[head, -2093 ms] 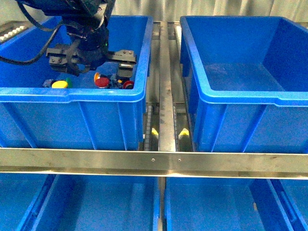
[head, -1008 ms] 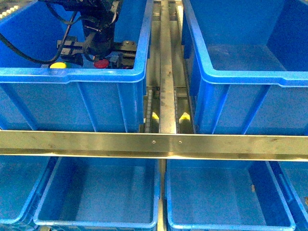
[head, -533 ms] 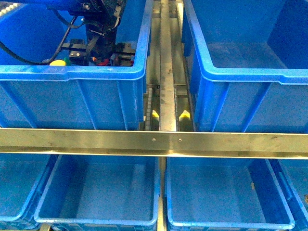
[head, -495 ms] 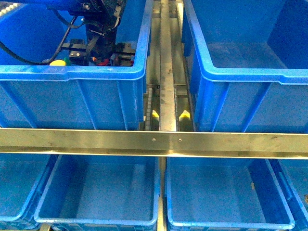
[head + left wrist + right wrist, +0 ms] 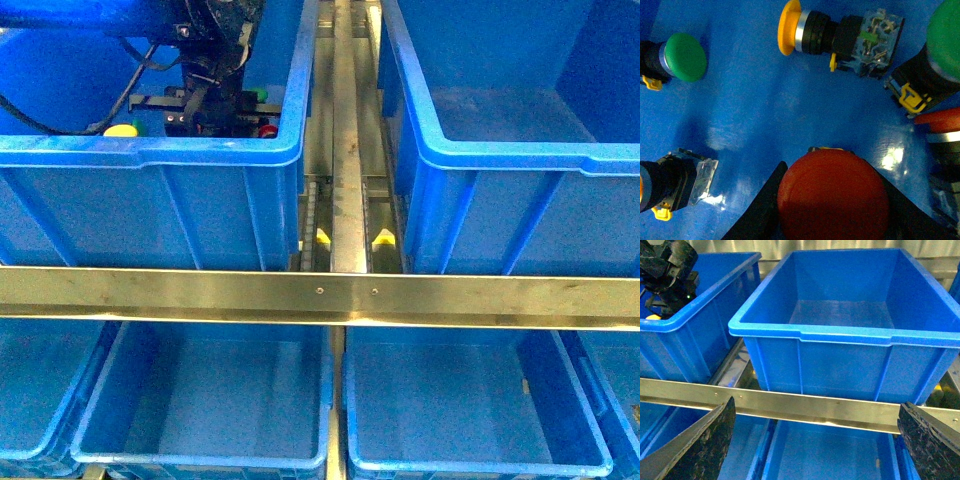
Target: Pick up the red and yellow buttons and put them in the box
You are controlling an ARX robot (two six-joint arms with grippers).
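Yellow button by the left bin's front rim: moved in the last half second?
No. The yellow button sits at the same spot just behind the left bin's front rim, unmoved.

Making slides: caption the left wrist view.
Jaws flank a red button in the bin, near a green button and an orange button.

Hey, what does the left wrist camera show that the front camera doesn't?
Only the left wrist view: a red button close up between the left fingers, an orange-capped button lying on its side, and a green-capped button. Whether the fingers are gripping is unclear.
Only the front view: the steel rail, the empty upper right bin and the lower bins.
Both: the upper left bin that the left arm reaches into.
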